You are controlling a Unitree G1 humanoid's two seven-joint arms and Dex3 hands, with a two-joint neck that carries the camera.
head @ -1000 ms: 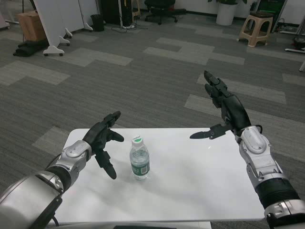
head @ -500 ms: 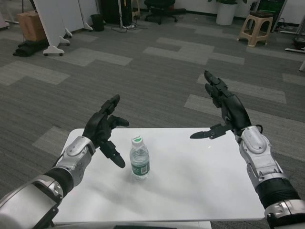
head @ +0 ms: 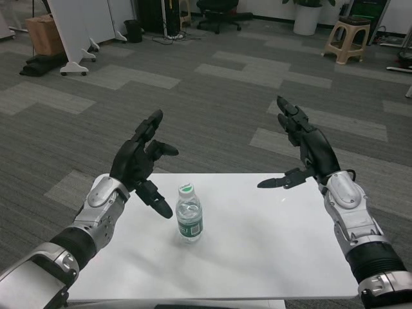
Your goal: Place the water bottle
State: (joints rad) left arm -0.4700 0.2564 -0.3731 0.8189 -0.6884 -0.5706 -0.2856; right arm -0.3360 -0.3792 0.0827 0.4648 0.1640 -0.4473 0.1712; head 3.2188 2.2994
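White table carries one item: clear bottle, upright, white-and-green cap on top, green label band round its lower half. It stands left of the table's middle, nearer the left hand than the right.

Left hand: raised above the table's far left corner, up and to the left of the bottle. Fingers spread wide, holding nothing. One finger points down toward the bottle's shoulder and sits just beside it in the picture; whether it touches, cannot tell. Silver forearm runs in from the lower left.

Right hand: held up over the table's far right edge, well apart from the bottle. Fingers straight and apart, pointing away and upward; thumb out to the side toward the bottle. Nothing in it.

Beyond the table: grey patterned carpet, a beige stool, a black office chair, a white panel on castors, and a cardboard box.
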